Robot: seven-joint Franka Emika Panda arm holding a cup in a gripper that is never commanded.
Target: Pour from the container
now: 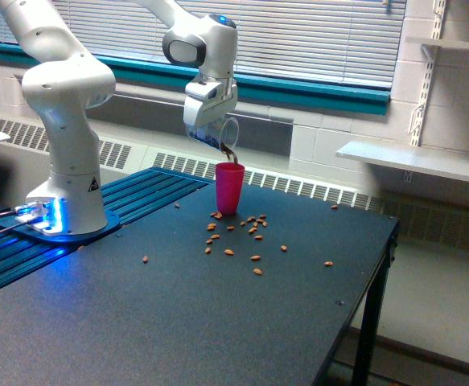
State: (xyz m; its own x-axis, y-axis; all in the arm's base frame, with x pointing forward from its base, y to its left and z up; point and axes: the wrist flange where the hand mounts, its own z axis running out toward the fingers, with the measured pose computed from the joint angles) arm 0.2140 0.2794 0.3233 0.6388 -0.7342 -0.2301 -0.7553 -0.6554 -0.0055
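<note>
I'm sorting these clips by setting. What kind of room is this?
Probably a lab or classroom in an institutional building: painted cinder-block wall, long window blinds over a baseboard radiator, and a robot arm bolted beside a dark worktable.

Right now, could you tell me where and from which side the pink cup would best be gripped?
Grip the pink cup across its upper wall just under the rim, coming from the exterior view's right. It stands upright and tapers downward, so the wide top resists slipping. The gripper and tilted clear container occupy the space above.
</note>
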